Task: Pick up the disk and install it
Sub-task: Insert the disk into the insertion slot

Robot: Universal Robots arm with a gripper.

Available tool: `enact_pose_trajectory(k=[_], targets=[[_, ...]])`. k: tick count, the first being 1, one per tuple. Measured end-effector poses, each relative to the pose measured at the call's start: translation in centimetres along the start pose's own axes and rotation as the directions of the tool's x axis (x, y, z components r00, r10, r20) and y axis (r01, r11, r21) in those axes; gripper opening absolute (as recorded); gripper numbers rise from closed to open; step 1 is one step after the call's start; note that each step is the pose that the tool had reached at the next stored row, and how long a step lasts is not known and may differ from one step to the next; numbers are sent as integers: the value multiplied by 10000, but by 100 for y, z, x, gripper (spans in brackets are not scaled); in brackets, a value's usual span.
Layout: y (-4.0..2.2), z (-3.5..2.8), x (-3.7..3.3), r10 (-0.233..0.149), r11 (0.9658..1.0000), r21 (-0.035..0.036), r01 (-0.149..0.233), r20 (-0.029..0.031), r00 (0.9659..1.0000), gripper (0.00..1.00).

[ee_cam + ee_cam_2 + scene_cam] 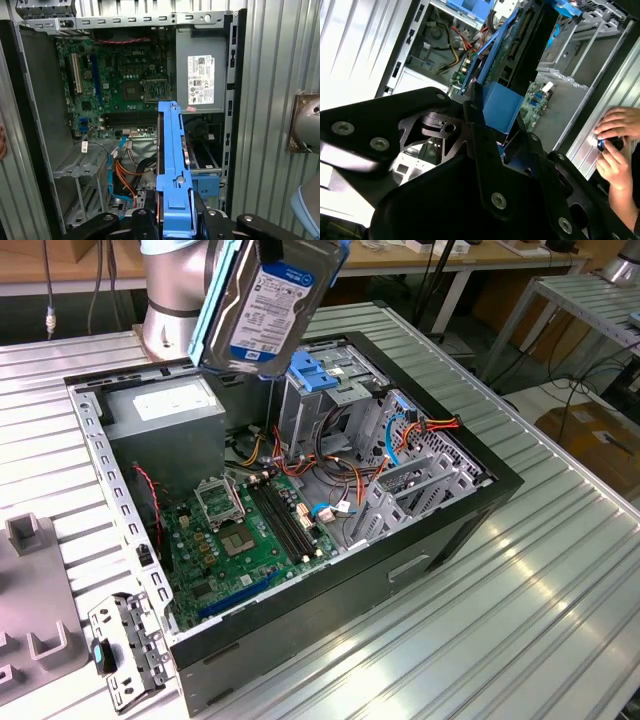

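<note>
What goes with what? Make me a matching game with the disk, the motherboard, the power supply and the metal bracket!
Things:
1. disk
2. motherboard
3. power supply
4. metal bracket

Places:
A. lying on the table beside the case
B. green, flat on the floor of the open case
C. held above the case by the end effector
D. grey box with a white label, in a case corner

Pairs: 1-C, 2-B, 3-D, 4-A

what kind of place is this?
Probably a robotics lab or workshop: an open PC case on a ribbed metal table, workbenches with trailing cables behind, and the gripper holding the disk above the case.
</note>
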State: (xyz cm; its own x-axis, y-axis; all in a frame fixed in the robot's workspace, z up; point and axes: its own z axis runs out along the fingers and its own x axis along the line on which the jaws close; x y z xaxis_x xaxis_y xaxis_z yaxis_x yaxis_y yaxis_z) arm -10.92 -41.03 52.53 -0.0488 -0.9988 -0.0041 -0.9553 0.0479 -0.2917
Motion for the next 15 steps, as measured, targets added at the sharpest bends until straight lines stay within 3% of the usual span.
enact_pose_trajectory(k=[1,2,10,15], targets=[[-2,3,61,17,10000,95,-18,59,10000,37],[-4,5,122,21,9999,114,-22,79,10000,37],[-6,4,147,18,9999,113,-19,75,10000,37],[-12,6,289,21,9999,114,-22,75,10000,37]])
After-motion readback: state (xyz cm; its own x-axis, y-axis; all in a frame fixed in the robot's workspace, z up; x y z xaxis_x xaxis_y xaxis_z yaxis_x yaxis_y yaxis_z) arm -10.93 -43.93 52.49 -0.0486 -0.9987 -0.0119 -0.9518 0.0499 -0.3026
